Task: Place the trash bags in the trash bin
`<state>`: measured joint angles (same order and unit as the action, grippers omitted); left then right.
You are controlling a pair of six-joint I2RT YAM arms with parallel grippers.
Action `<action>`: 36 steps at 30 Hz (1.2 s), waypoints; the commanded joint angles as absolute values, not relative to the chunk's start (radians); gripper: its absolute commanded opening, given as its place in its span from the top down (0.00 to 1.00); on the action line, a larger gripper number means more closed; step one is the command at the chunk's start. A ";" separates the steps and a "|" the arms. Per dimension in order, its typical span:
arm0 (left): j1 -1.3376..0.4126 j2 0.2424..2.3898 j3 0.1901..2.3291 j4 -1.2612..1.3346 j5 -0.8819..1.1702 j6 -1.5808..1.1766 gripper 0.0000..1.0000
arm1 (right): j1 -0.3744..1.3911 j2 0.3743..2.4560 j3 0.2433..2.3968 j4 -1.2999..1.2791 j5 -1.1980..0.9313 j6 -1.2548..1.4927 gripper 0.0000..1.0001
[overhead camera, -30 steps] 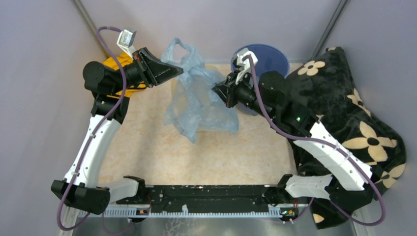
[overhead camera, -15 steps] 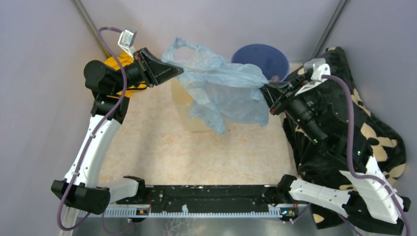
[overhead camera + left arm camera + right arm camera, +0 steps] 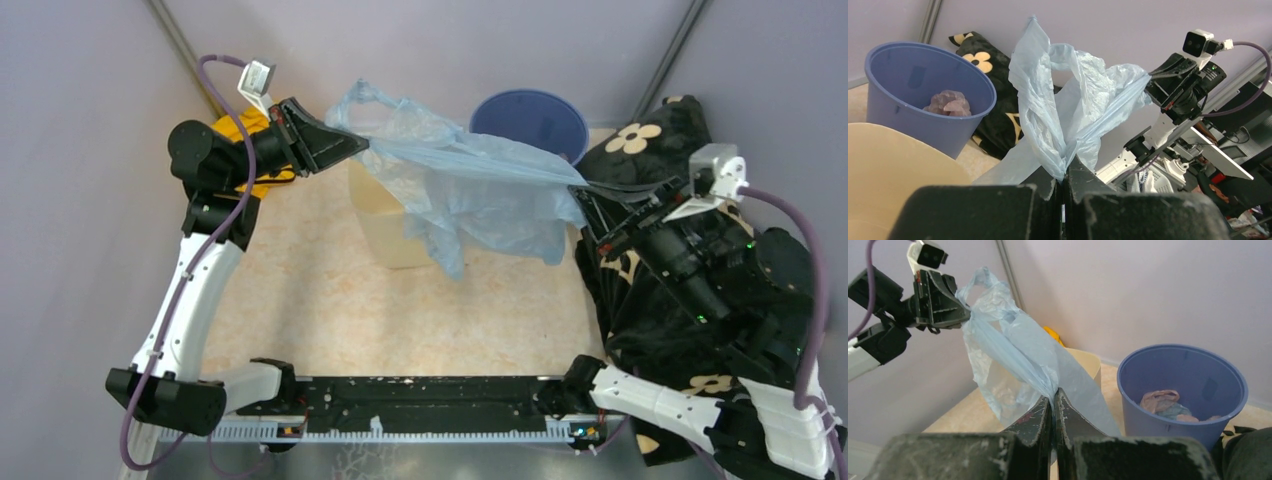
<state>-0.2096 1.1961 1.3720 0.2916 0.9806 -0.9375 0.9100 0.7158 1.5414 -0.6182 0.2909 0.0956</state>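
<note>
Pale-blue trash bag (image 3: 470, 190) pinched taut between left hand (image 3: 365, 144), right hand (image 3: 578, 187)

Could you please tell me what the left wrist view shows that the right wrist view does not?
Only left wrist: the right arm's white camera and cream flowers on the blanket. Only right wrist: the left arm's camera and a yellow cloth. Both: the trash bag stretched between the left gripper and right gripper, the blue bucket and the cream trash bin.
</note>
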 commanded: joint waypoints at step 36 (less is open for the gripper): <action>-0.167 1.328 1.514 0.565 0.957 -1.165 1.00 | 0.919 0.828 1.239 -0.502 -0.019 0.331 0.25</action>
<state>-0.1719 1.3201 1.4914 0.4927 0.9829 -1.1332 0.9146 0.8700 1.3125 -0.6552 -0.0181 0.1982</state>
